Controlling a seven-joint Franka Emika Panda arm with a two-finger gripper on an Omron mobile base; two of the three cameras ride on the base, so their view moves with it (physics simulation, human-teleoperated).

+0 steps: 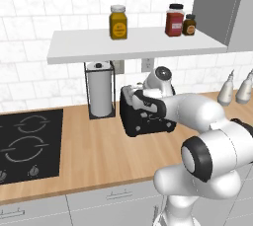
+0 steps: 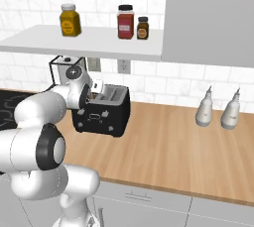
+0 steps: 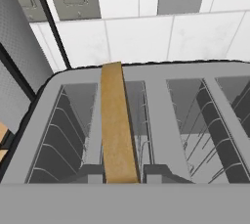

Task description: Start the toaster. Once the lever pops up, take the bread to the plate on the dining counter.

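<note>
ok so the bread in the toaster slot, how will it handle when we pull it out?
The bread is a thin slice standing on edge in the toaster, so probably light. Only its narrow top edge shows, so a shallow pinch may slip or crumble it. The slot wires look close and could snag a tilted pull.

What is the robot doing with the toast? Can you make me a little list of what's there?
toaster: black, on the wooden counter
bread: standing upright in the second slot from the left in the hand view
gripper: fingers apart on either side of the bread, right at the toaster's top
paper towel roll: beside the toaster
shelf: holds three jars
cooktop: at the left in the left base view
</note>
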